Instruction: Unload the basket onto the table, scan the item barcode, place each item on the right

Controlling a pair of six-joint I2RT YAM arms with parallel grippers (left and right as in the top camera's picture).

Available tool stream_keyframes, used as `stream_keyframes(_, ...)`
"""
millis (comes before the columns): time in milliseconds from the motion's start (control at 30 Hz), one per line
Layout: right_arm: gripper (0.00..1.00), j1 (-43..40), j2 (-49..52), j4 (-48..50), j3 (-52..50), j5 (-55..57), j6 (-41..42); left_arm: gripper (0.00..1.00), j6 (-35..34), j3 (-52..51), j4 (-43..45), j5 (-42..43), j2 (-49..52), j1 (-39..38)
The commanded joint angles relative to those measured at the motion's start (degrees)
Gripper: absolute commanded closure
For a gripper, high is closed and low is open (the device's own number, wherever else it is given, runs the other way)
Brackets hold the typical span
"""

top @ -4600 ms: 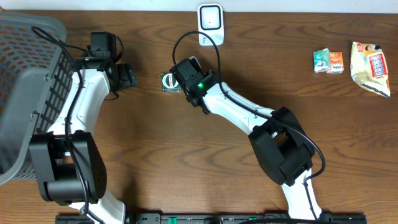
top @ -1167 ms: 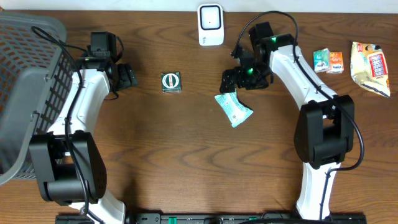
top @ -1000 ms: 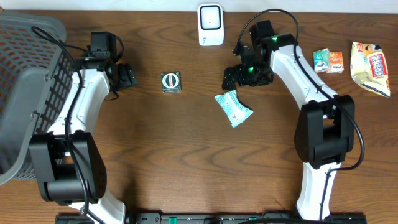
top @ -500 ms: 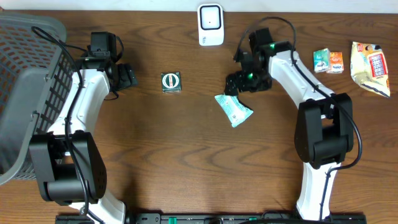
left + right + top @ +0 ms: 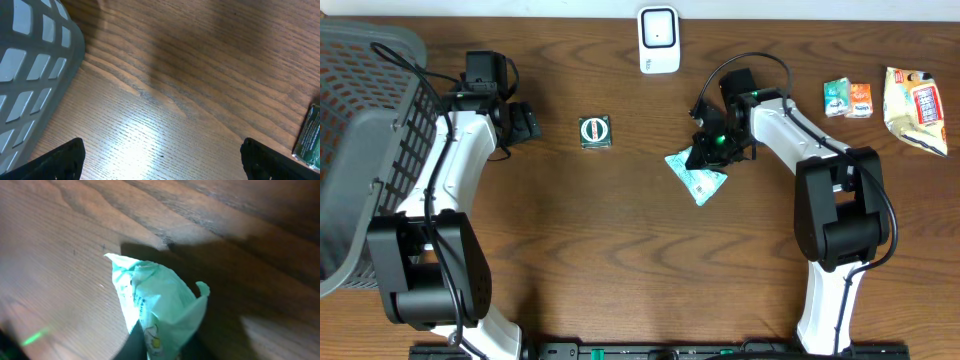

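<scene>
A light green packet (image 5: 698, 180) lies on the wooden table below the white barcode scanner (image 5: 658, 40). My right gripper (image 5: 706, 157) is down on the packet's upper edge and shut on it. In the right wrist view the crumpled packet (image 5: 155, 297) rises out of the pinch of the right gripper (image 5: 161, 352), with a dark finger on either side. My left gripper (image 5: 525, 122) stands open over bare table at the left. Its fingertips (image 5: 57, 161) are far apart with nothing between them.
A small dark green box (image 5: 595, 132) lies left of the packet, and the box (image 5: 310, 136) also shows at the left wrist view's right edge. A grey basket (image 5: 360, 150) fills the far left. Two small cartons (image 5: 837, 97) and a snack bag (image 5: 914, 108) sit at the back right.
My right gripper has dropped from above the packet onto its upper edge and closed on it. The left arm has not moved.
</scene>
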Motion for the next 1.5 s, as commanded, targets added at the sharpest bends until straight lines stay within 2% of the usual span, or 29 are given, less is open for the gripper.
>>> stream_keyframes(0,0.99,0.1,0.3,-0.2,-0.8,-3.8,-0.2,0.03,0.8,-0.3,0.0,-0.3,0.0,0.0)
stream_keyframes(133,0.99,-0.4,0.3,-0.1,0.6,-10.2,-0.2,0.02,0.8,-0.3,0.0,-0.3,0.0,0.0)
stream_keyframes(367,0.99,-4.6,0.3,0.6,4.8,-32.1,-0.3,0.03,0.8,-0.3,0.0,-0.3,0.0,0.0)
stream_keyframes(467,0.99,-6.8,0.3,4.4,5.4,-45.5,-0.2,0.02,0.8,-0.3,0.0,-0.3,0.0,0.0)
stream_keyframes(567,0.99,-8.1,-0.1,8.0,5.5,-49.8,0.2,0.02,0.8,-0.3,0.0,-0.3,0.0,0.0)
stream_keyframes(667,0.99,-9.0,-1.8,9.3,5.5,-47.8,1.4,0.03,0.8,-0.3,0.0,-0.3,0.0,0.0)
stream_keyframes(900,0.99,-8.6,-11.0,9.4,5.5,-27.2,9.4,0.02,0.8,-0.3,0.0,-0.3,0.0,0.0)
stream_keyframes(1067,0.99,-7.5,-18.6,8.6,5.5,-19.2,12.5,0.03,0.8,-0.3,0.0,-0.3,0.0,0.0)
stream_keyframes(1233,0.99,-6.1,-22.3,6.9,5.5,-18.8,13.7,0.02,0.8,-0.3,0.0,-0.3,0.0,0.0)
stream_keyframes(1467,0.99,-4.8,-22.4,6.9,5.5,-18.4,23.2,0.02,0.8,-0.3,0.0,-0.3,0.0,0.0)
